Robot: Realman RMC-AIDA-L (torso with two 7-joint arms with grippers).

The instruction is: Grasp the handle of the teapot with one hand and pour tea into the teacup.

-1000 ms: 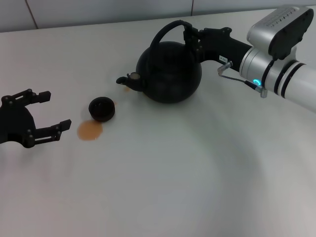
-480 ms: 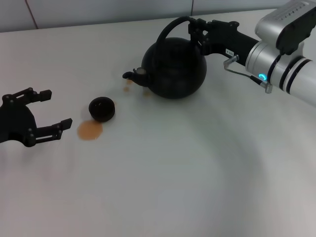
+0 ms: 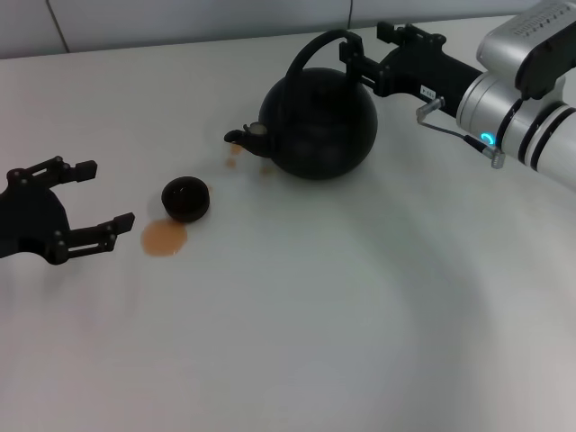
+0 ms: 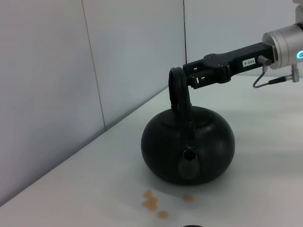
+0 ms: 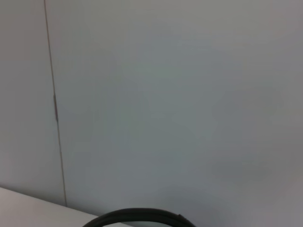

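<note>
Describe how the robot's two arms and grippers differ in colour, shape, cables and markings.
The left gripper is all matte black, with a rounded body and two angular, linked fingers. The right gripper is also black and two-fingered, carrying a small white label, but sits on a silver-and-white cylindrical arm with black bands, a glowing blue-green light and a thin grey looped cable.

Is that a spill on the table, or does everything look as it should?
Yes: an orange-brown puddle lies on the table beside the teacup, and smaller drops sit under the teapot spout.
</note>
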